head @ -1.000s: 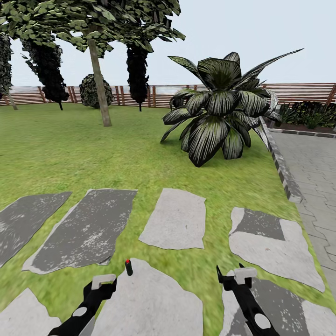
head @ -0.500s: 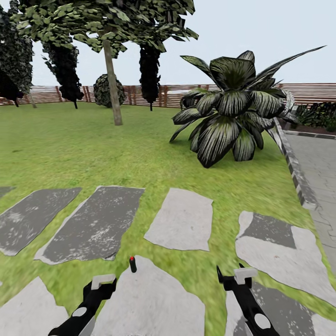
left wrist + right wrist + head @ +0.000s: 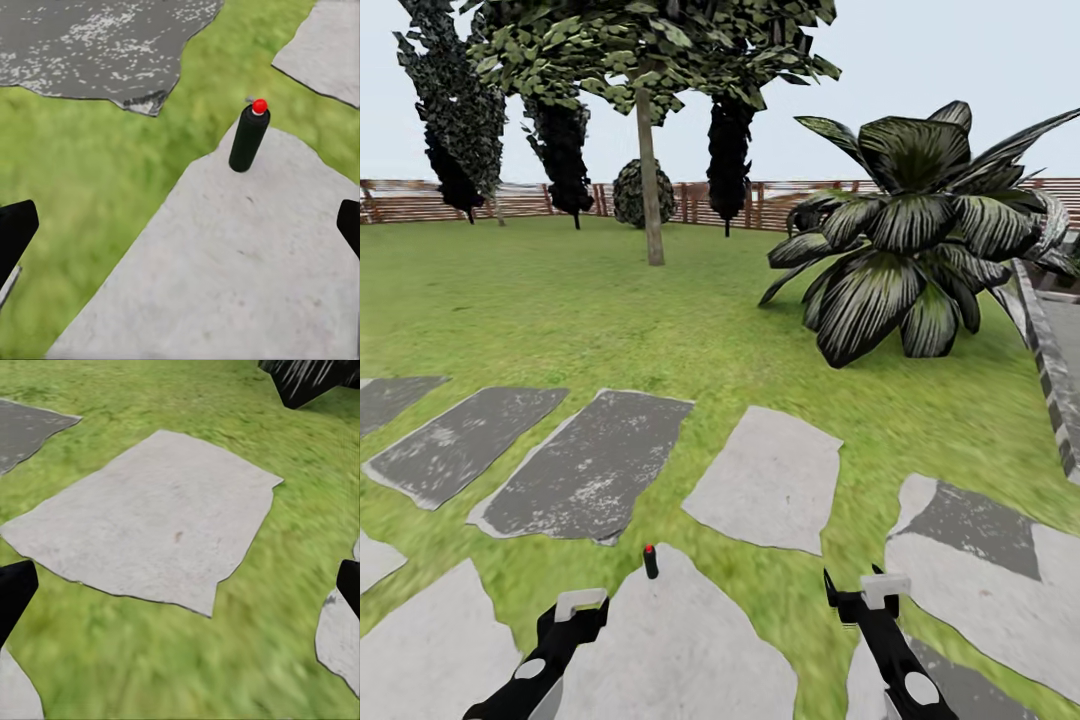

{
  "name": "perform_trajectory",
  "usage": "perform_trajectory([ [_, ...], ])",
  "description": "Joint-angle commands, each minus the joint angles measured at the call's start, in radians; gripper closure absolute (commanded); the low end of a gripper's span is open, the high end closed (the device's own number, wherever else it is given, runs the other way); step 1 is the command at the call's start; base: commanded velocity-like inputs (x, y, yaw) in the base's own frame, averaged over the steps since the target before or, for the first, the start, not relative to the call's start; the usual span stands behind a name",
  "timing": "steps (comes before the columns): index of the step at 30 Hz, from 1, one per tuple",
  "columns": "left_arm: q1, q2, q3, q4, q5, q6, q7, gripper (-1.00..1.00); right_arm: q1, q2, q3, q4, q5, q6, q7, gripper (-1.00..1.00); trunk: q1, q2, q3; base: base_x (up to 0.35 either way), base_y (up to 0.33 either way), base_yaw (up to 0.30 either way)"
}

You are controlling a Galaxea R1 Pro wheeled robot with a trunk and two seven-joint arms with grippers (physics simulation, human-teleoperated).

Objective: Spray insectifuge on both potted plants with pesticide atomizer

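Observation:
A tiny dark bottle with a red cap, the pesticide atomizer, stands upright at the edge of a pale stepping stone. My left gripper hangs open a short way before it and to its left, holding nothing. Over a neighbouring stone my right gripper is open too and also holds nothing. The potted plants are out of view.
Grey stepping stones cross the green lawn. A big spiky striped agave stands at the right by a stone kerb. Trees and a brown slatted fence close the far side.
The whole head view has slid to the right, so the camera has turned left. Both arms keep the same pose in the picture, and the bottle stands as before.

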Motion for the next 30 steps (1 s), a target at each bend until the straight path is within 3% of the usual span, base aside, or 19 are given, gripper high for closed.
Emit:
perform_trajectory([
  [1,-0.001,0.000,0.000,0.001,0.007,-0.004,-0.001,-1.00,0.000,-0.001,0.000,0.001,0.005,-0.003,0.000,-1.00,0.000,0.000,-0.001,0.145,-0.268,0.273],
  [14,-0.001,0.001,0.000,0.001,0.008,-0.005,-0.001,-1.00,0.000,0.000,0.000,0.001,0.005,-0.003,-0.001,-1.00,0.000,0.000,-0.001,0.130,-0.268,0.273],
  [30,-0.001,0.001,-0.002,0.001,0.007,-0.005,-0.001,-1.00,0.000,0.000,0.000,0.001,0.005,-0.003,-0.002,-1.00,0.000,0.000,-0.001,0.009,-0.270,0.273],
])
